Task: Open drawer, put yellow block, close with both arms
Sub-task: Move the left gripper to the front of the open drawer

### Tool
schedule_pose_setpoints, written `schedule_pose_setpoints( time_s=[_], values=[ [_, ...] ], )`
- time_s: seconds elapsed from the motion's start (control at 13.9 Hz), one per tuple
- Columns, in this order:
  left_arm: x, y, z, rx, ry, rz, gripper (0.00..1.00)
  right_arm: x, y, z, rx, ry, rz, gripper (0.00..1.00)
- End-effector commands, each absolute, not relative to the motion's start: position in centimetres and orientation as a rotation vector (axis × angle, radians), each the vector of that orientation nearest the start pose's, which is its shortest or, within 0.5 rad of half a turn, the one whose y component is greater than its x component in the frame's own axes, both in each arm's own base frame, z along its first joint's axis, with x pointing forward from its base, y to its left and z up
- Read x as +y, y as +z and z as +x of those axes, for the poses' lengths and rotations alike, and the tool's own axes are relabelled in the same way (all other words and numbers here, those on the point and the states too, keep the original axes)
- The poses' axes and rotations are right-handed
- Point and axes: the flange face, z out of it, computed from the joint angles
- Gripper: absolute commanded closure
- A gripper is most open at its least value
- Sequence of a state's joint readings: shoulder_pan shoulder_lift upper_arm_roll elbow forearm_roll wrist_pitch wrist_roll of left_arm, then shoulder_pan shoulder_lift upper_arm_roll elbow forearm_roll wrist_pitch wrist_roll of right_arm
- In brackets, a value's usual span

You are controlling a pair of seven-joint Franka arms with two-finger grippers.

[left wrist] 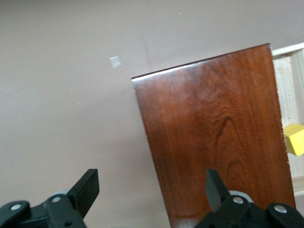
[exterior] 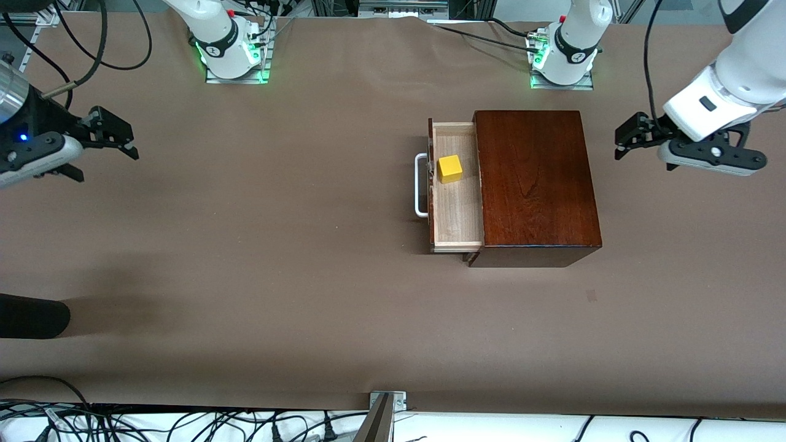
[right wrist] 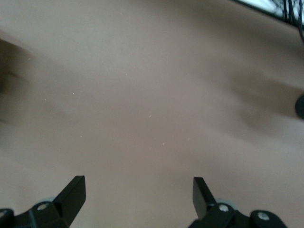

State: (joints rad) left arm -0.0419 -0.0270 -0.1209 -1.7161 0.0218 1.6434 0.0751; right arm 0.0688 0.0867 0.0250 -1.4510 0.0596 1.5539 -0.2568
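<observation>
The drawer is pulled out of the reddish-brown wooden box, its white handle facing the right arm's end of the table. The yellow block lies inside the drawer tray; in the left wrist view the yellow block shows past the box top. My left gripper hangs open in the air beside the box, at the left arm's end, with nothing between its fingers. My right gripper is open and empty over bare table at the right arm's end, away from the drawer.
The brown table cover spreads wide around the box. A dark rounded object pokes in at the table's edge at the right arm's end. Cables run along the edge nearest the front camera. The arm bases stand farthest from that camera.
</observation>
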Motion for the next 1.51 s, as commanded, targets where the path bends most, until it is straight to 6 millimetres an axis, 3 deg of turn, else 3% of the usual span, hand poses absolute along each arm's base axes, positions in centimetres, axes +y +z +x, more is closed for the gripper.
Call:
schedule_pose_setpoints(
  time_s=[0.0,0.22,0.29,0.65,0.86,0.94,1.08,1.22,1.44],
  values=[
    [-14.9,55.5,54.3,0.571,0.174,-3.07,0.0,6.9,63.9,55.4,-0.454,-0.025,-3.043,0.0],
    [-21.0,49.6,56.0,0.748,0.323,-3.053,0.0,8.4,63.9,54.8,-0.481,-0.024,-3.095,0.0],
    [-23.7,46.7,56.5,0.824,0.396,-3.045,0.0,8.3,64.0,54.8,-0.481,-0.026,-3.095,0.0],
    [-33.2,45.4,56.1,1.162,0.28,-3.0,0.0,7.7,64.1,55.0,-0.466,-0.034,-3.114,0.0],
    [-37.1,45.1,54.3,1.497,0.23,-2.87,0.0,7.0,64.4,55.3,-0.457,-0.031,-3.115,0.0],
    [-39.5,44.2,53.4,1.638,0.197,-2.806,0.0,6.9,64.3,55.2,-0.457,-0.017,-3.117,0.0],
    [-45.2,41.1,51.1,1.98,0.101,-2.596,0.0,6.6,64.2,55.6,-0.446,-0.031,-3.132,0.0],
    [-49.6,36.5,49.4,2.226,0.024,-2.285,0.0,6.5,64.1,55.9,-0.45,-0.028,-3.151,0.0],
    [-52.3,31.7,48.2,2.306,-0.013,-2.129,0.0,6.3,63.9,55.9,-0.446,-0.018,-3.158,0.0]
  ],
)
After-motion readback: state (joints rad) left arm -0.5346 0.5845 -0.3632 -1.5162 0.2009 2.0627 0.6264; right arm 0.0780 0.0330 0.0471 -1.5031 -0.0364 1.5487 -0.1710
